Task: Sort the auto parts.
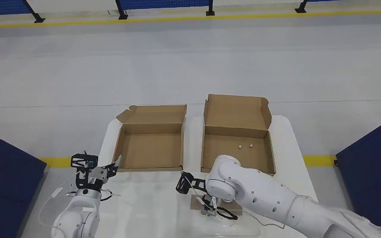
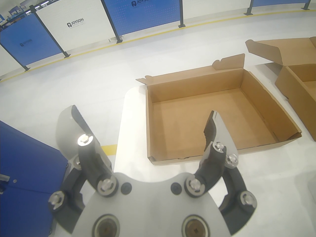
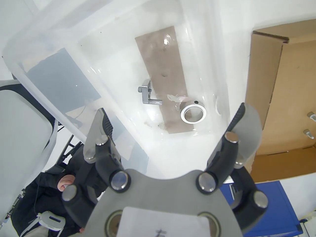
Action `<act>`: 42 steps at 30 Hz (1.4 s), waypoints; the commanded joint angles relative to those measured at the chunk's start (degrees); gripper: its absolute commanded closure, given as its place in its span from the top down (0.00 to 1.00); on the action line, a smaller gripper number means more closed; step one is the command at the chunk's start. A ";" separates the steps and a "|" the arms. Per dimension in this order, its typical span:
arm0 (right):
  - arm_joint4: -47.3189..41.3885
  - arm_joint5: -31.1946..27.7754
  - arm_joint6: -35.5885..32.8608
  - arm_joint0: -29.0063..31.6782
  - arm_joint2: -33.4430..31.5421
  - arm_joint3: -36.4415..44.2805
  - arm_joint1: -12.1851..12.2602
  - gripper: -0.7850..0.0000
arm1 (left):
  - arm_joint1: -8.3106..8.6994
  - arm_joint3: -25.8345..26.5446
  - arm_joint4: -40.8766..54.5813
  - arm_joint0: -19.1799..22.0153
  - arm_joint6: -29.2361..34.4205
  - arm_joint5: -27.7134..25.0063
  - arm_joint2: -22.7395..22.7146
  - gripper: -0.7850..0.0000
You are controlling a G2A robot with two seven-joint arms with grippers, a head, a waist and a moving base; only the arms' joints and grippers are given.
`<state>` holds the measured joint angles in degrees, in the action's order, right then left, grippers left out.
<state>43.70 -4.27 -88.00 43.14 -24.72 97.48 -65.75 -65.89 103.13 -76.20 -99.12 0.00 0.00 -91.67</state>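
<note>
On the surface (image 1: 149, 190), the left box (image 1: 149, 150) lay empty; the right box (image 1: 238, 156) held 2 small parts (image 1: 240, 144). The bin (image 3: 49, 38) held a ring (image 3: 193, 112) and a bracket (image 3: 148, 94), both unsorted. The right claw (image 3: 170, 109) hung spread above the bin; the left claw (image 2: 143, 110), spread, hovered by the left box. Sorting looked about half done.

The left claw (image 2: 143, 114) gapes wide, pointing forward, nearly level. The right claw (image 3: 171, 109) is likewise spread wide, aimed steeply downward.
</note>
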 commanded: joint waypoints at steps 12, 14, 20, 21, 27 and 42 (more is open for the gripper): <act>0.52 0.02 1.53 0.53 -0.18 -0.23 0.05 1.00 | 0.00 0.00 0.00 0.00 0.00 0.00 0.00 1.00; 2.06 0.22 2.68 1.13 -0.52 0.44 0.25 1.00 | 0.00 0.00 0.00 0.00 0.00 0.00 0.00 1.00; 6.17 1.49 2.18 3.35 -2.22 6.15 1.36 1.00 | 0.00 0.00 0.00 0.00 0.00 0.00 0.00 1.00; 6.78 1.57 1.84 3.79 -2.51 7.22 1.58 1.00 | 0.00 0.00 0.00 0.00 0.00 0.00 0.00 1.00; 8.89 1.22 0.00 6.27 -3.48 11.53 2.54 1.00 | 0.00 0.00 0.00 0.00 0.00 0.00 0.00 1.00; 0.96 1.93 0.00 5.72 -1.52 5.66 1.97 1.00 | 0.00 0.00 0.00 0.00 0.00 0.00 0.00 1.00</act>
<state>44.60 -2.35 -88.00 48.87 -26.23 103.12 -63.79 -65.89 103.13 -76.20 -99.12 0.00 0.00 -91.67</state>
